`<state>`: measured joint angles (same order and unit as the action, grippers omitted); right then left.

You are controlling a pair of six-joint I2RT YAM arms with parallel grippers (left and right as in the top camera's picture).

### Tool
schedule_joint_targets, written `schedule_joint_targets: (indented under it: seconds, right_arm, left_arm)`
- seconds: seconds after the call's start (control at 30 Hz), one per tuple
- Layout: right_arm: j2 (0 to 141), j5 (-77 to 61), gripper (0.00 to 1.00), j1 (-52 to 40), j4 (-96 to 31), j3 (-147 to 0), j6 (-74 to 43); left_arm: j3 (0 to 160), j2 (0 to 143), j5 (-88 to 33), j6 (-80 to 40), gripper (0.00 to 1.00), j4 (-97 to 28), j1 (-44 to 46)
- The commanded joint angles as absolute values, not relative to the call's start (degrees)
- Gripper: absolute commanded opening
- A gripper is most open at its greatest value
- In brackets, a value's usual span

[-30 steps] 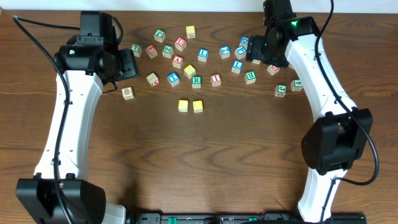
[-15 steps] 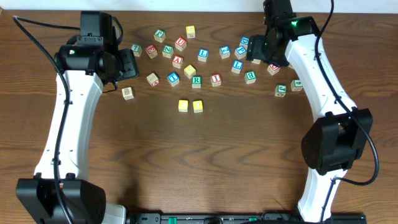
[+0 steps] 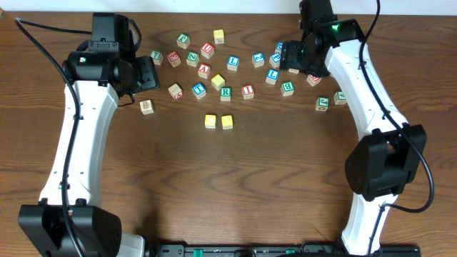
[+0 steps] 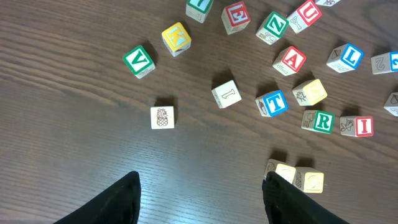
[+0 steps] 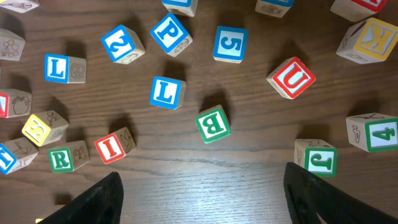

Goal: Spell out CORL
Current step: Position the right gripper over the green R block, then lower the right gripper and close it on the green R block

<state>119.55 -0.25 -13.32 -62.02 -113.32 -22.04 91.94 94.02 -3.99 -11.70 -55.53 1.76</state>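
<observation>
the left jaws hang open and empty over bare worktop [image 4: 74, 124], unmoved from 1 second ago, with a pineapple block [image 4: 162, 117] just ahead. in the middle, 2 yellow blocks [image 3: 210, 121] sit side by side with a small gap, exactly where they were. their letters are too small to read, but they look like the start of the word. the green r block [image 3: 226, 91] lies just above them, untouched. the right jaws, open and empty too, have edged slightly left over the far blocks, and a blue l block [image 5: 165, 92] now lies ahead of them. that looks like a hunt for the next letter, with no block shifted yet.
</observation>
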Motion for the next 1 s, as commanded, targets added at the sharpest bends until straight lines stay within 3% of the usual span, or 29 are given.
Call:
schedule_joint_targets:
  seconds: [0.0,0.5,0.97]
  right_arm:
    - [118.3,-0.7,0.77,-13.6,-62.2,-114.4,-21.3]
    - [122.9,-5.1,0.74,-24.8,-51.7,-114.4,-22.9]
    - [129.5,-2.5,0.67,-31.0,-46.2,-114.4,-23.1]
  left_arm:
    - [92.1,94.4,-4.1,-11.3,0.62,-55.6,1.7]
    - [92.1,94.4,1.1,-11.5,0.62,-55.0,1.5]
    - [92.1,94.4,2.4,-13.2,0.62,-55.5,-5.1]
